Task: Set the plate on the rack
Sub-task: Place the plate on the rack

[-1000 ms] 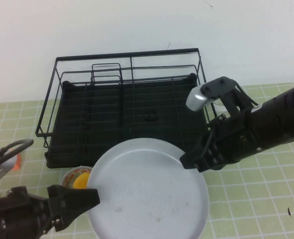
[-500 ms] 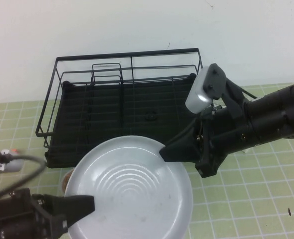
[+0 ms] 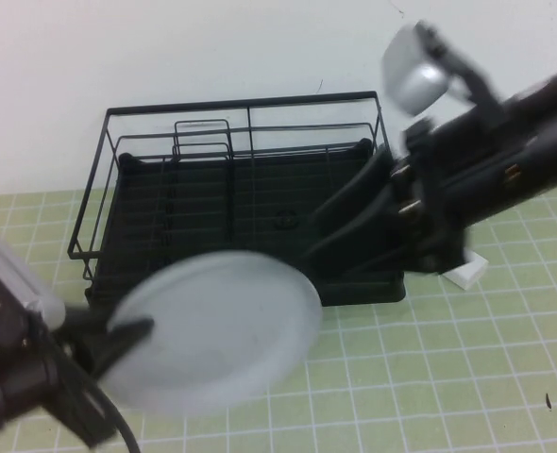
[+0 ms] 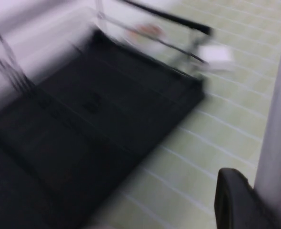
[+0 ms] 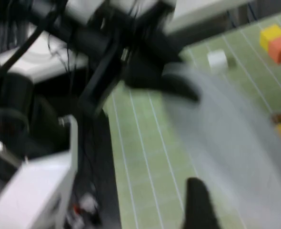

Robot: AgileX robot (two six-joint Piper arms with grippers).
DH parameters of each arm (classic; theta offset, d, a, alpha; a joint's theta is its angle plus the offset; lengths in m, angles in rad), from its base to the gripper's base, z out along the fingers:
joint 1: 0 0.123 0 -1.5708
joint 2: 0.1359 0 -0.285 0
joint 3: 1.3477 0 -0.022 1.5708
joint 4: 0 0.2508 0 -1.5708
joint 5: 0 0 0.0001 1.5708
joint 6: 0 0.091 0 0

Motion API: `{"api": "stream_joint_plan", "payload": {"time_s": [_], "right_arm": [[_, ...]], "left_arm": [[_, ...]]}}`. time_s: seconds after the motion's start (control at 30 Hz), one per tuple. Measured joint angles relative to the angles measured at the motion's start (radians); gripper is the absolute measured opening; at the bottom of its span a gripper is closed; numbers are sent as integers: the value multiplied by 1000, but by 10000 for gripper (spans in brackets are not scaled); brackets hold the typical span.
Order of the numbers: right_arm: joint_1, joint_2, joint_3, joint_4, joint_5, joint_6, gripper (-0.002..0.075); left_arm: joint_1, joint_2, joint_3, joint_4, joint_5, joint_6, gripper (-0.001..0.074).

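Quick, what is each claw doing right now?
Left gripper: shut on the plate, at its left edge.
Right gripper: away from the plate, up by the rack's right side; cannot be told.

Bright even light, heavy motion blur, soft shadows

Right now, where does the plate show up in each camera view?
High view: plate lower centre, before the rack, left end effector on its edge.
Left wrist view: pale strip at one edge.
Right wrist view: blurred grey disc.
Shared landmark: the green grid mat.
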Motion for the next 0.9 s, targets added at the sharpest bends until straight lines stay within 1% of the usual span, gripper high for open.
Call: {"api": "stream_joint_plan", "payload": {"time_s": [0.03,0.1,0.17,0.2,0.23,0.3,0.37,0.5,0.67,0.8,0.9], "right_arm": [[-6,-12,-26,-43,29,29,400],[-18,-35,-60,-135,64,84,313],[-19,-61,-75,-249,84,133,178],[-19,-72,-77,-305,88,151,126],[-19,-79,-77,-360,93,172,83],[-19,-86,-77,-449,100,216,37],[-19,-86,-67,-532,102,257,18],[-20,-86,-23,-628,102,297,8],[-22,-83,38,-647,70,286,6],[-22,-66,45,-650,64,277,5],[-22,-58,45,-652,61,277,5]], "left_arm": [[0,0,-13,-29,-18,81,89],[0,0,-44,-84,-54,254,89],[0,0,-91,-117,-97,432,89],[0,3,-119,-122,-117,496,89],[0,10,-152,-126,-143,560,89],[0,29,-219,-134,-195,632,89],[0,60,-302,-143,-238,663,89],[0,150,-461,-152,-264,743,89],[0,319,-629,-153,-218,877,89],[0,471,-715,-153,-208,1002,89],[0,602,-777,-153,-196,1052,88]]}}
